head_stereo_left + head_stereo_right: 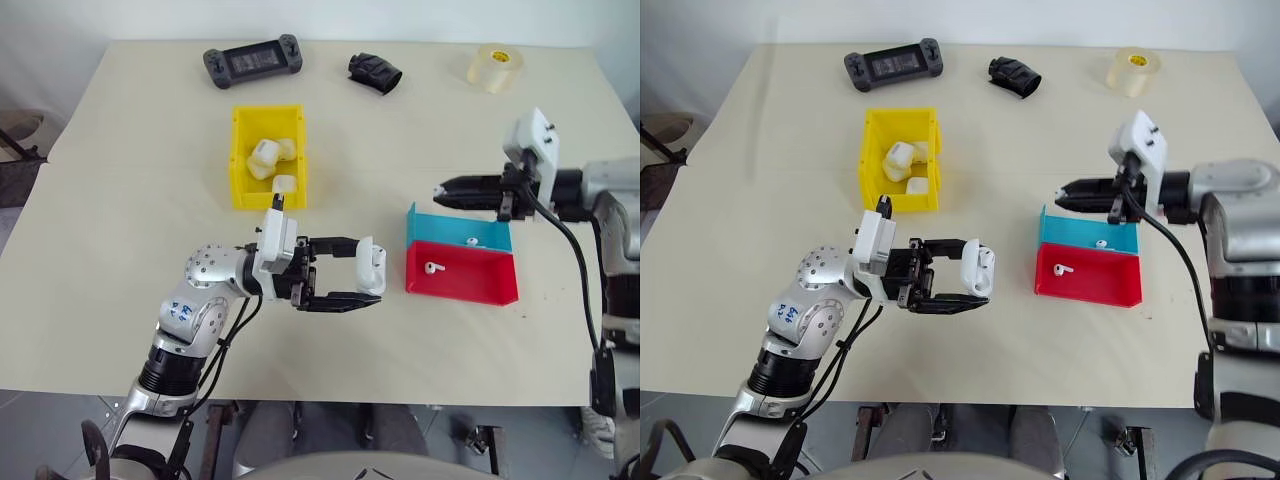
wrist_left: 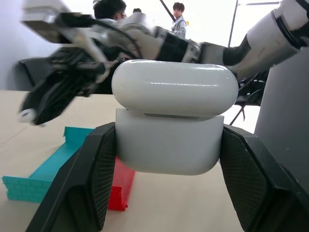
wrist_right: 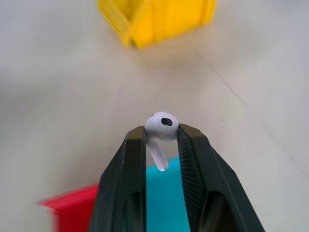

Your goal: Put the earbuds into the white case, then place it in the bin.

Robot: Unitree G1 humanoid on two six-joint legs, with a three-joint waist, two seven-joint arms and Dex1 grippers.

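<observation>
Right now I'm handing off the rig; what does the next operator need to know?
Left pincer: shut on a white case, lid open, held above the table.
Right pincer: shut on one earbud, raised over the blue tray.
One earbud lies in the blue tray, another in the red tray.
The yellow bin already holds several white cases.
Left: seat the earbuds in the held case, close it, drop it in the bin.

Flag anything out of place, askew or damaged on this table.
Nothing looks damaged or spilled. The small glossy white earbud case sits clamped in the left gripper with its lid open. The right gripper pinches one tiny white earbud above the shallow blue tray.
</observation>
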